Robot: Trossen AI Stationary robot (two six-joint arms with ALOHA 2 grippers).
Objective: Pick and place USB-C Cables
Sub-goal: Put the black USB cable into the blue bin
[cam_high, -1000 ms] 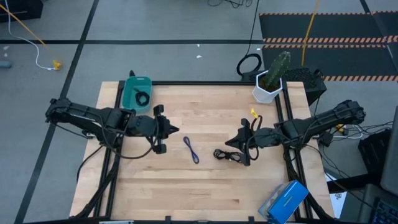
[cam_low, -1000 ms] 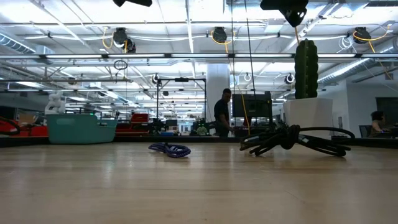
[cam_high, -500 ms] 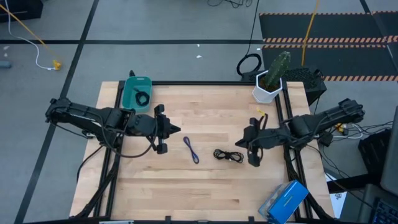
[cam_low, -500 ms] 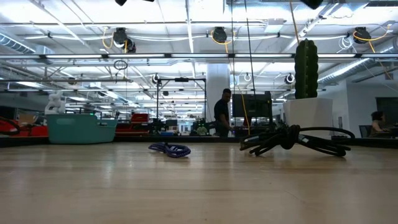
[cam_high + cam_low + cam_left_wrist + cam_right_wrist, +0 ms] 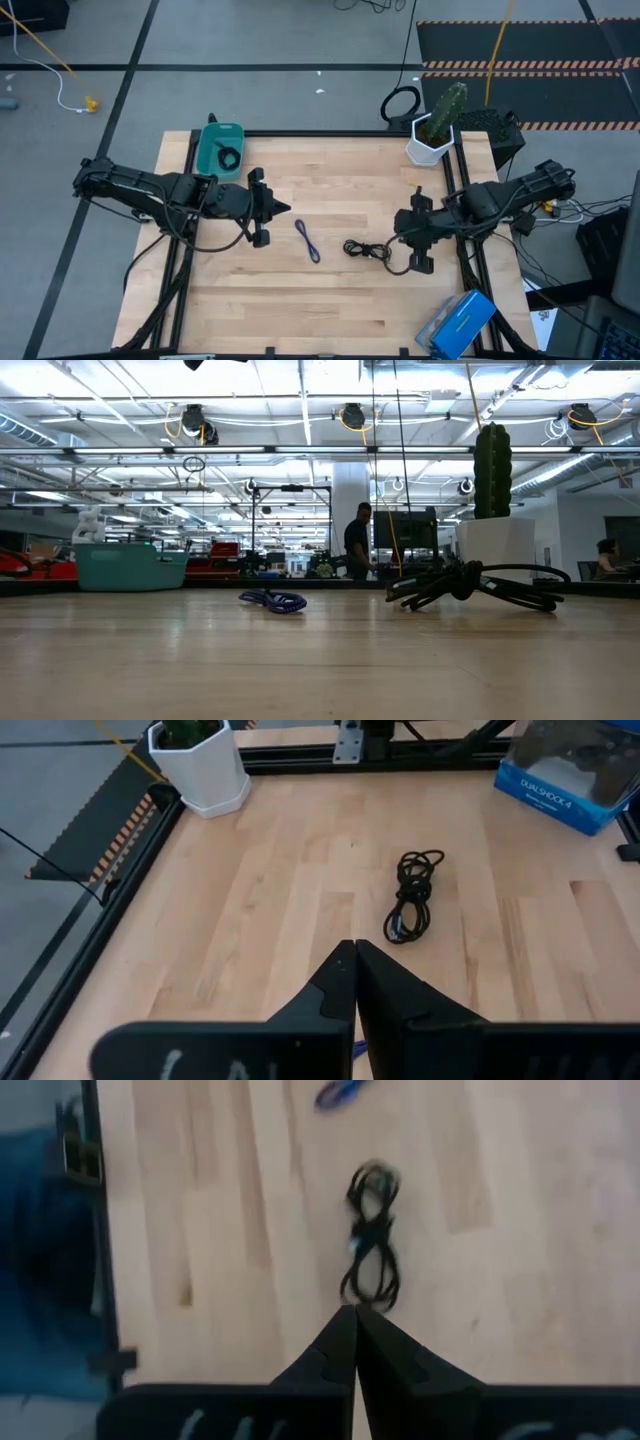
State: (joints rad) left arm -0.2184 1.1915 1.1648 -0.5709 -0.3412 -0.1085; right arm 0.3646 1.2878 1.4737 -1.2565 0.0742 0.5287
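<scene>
A coiled black USB-C cable (image 5: 367,250) lies flat on the wooden table right of centre, also seen in the left wrist view (image 5: 412,900) and the right wrist view (image 5: 372,1235). A blue-purple cable (image 5: 308,240) lies at mid-table (image 5: 272,600). Another black coil (image 5: 229,157) rests inside the teal tray (image 5: 208,160) at the far left. My right gripper (image 5: 402,238) hangs shut above the table just right of the black cable, pointing steeply down (image 5: 355,1312). My left gripper (image 5: 285,208) is shut (image 5: 354,946), held high left of the blue-purple cable.
A cactus in a white pot (image 5: 432,140) stands at the far right corner. A blue box (image 5: 457,322) lies at the near right corner. Black frame rails (image 5: 462,170) run along the table's sides. Bare wood stretches across the near half.
My right gripper has risen, drawn back toward the table's right edge away from the black cable, and tipped to point more steeply down, staying shut. It has left the top of the low view. The black cable lies where it was.
</scene>
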